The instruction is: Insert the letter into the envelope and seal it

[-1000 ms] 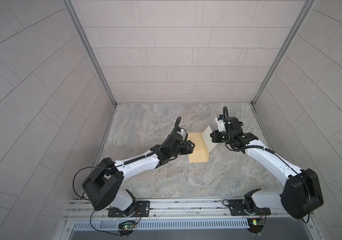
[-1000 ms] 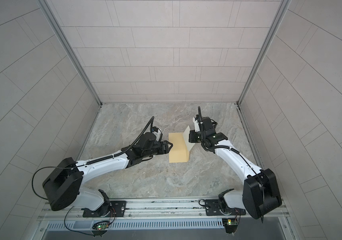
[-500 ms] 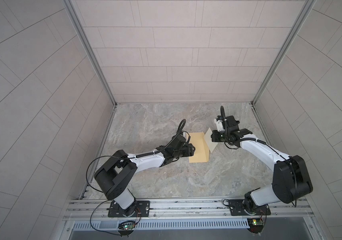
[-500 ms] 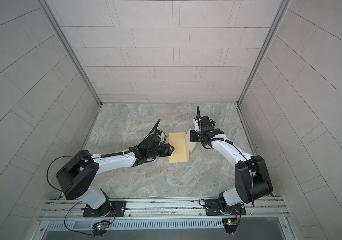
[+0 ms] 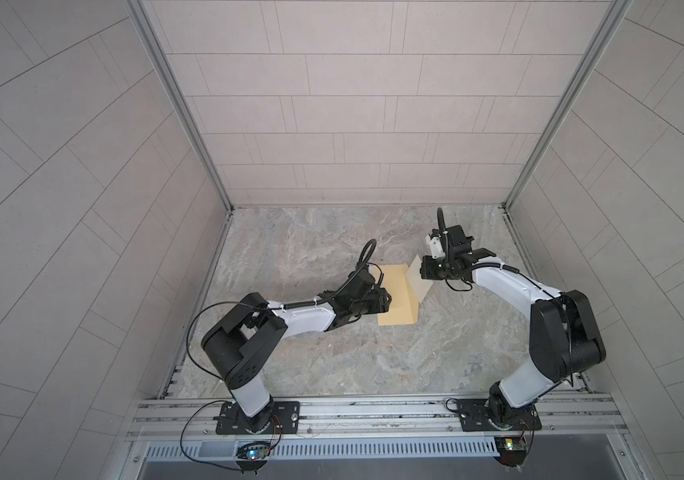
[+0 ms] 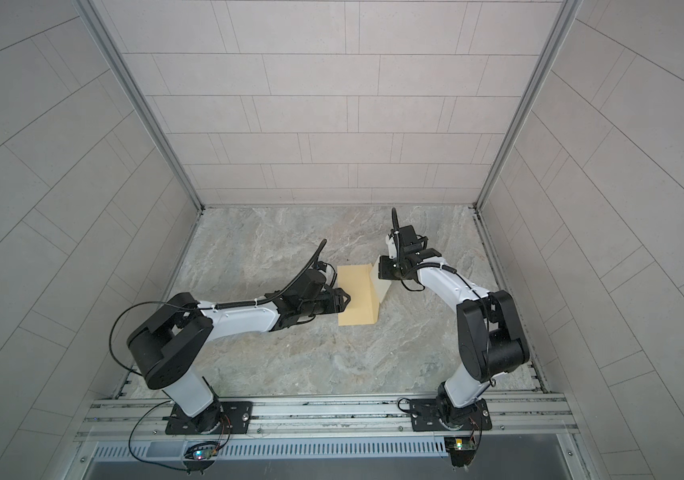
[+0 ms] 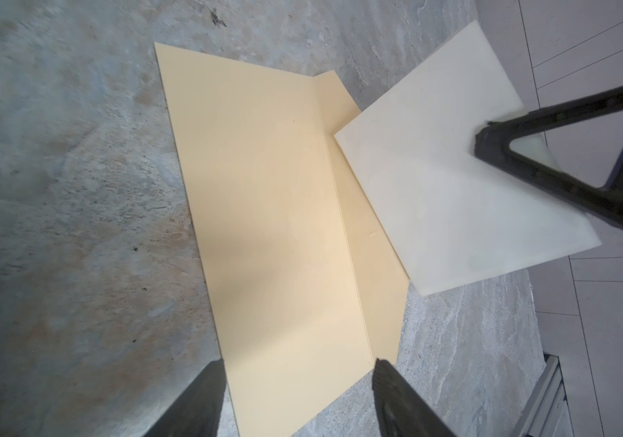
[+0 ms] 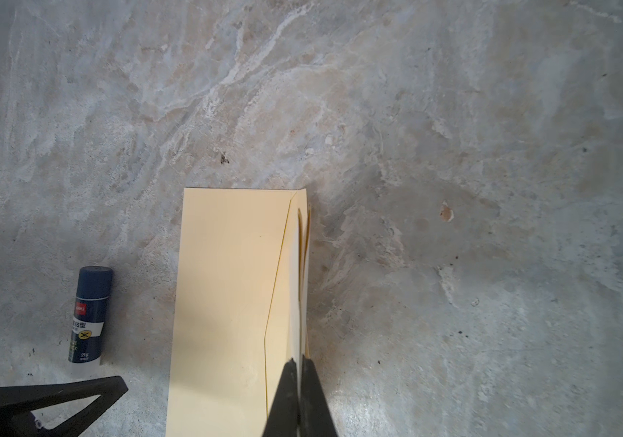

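Observation:
The yellow-tan envelope [image 5: 394,299] [image 6: 354,297] lies flat mid-table in both top views, its flap [image 7: 362,246] folded out toward the right arm. My right gripper [image 5: 425,272] [image 8: 298,361] is shut on the letter [image 7: 434,189], a folded cream sheet held slanted over the flap, with one corner touching it. No printed border shows on the side I see. The right wrist view catches the letter [image 8: 294,302] edge-on beside the envelope [image 8: 226,283]. My left gripper [image 5: 388,301] [image 7: 296,365] stands open at the envelope's left edge, and its fingers [image 7: 211,382] hold nothing.
A dark blue glue stick [image 8: 88,314] lies on the marble table [image 5: 332,353] beside the envelope's left edge, close to the left gripper's fingers [image 8: 56,397]. Tiled walls close the table in at the back and on both sides.
My right gripper has held the letter in about the same place, over the flap. The elbows of both arms have swung toward the back. The left gripper has stayed at the envelope's edge.

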Robot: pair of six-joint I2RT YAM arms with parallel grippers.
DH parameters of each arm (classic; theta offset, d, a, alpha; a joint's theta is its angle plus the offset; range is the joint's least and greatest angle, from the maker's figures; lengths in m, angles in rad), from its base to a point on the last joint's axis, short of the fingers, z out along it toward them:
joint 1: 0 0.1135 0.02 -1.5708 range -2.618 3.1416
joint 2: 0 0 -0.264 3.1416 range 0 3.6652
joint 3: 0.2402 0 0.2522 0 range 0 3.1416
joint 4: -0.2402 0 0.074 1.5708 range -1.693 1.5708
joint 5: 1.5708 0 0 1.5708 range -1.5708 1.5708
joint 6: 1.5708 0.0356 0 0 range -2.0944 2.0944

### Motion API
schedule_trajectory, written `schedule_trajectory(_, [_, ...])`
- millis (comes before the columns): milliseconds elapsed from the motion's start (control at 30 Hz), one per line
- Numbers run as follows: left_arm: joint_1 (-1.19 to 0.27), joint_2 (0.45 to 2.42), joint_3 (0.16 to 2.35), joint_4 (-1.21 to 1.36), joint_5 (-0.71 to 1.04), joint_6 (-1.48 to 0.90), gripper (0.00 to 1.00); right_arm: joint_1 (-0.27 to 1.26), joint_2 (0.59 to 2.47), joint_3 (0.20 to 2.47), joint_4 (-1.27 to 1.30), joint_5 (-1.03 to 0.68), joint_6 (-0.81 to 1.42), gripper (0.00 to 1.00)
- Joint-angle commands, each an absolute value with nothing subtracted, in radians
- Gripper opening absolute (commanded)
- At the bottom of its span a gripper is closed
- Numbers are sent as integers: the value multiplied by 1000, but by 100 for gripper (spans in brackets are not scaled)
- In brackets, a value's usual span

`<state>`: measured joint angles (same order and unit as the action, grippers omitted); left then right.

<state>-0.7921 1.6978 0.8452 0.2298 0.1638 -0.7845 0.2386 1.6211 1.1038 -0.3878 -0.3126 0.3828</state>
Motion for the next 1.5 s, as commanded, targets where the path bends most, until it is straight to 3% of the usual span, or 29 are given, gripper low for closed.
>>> schedule_trajectory(0, [-785, 1719, 874, 248, 152, -765, 66, 232, 1635, 1117, -422, -323, 394, 0])
schedule_trajectory(800, [-765, 1828, 900, 232, 131, -739, 57, 227, 1673, 1043, -357, -339, 406, 0])
schedule_trajectory(1467, [-757, 1868, 934, 182, 157, -730, 55, 227, 1614, 865, -66, -354, 490, 0])
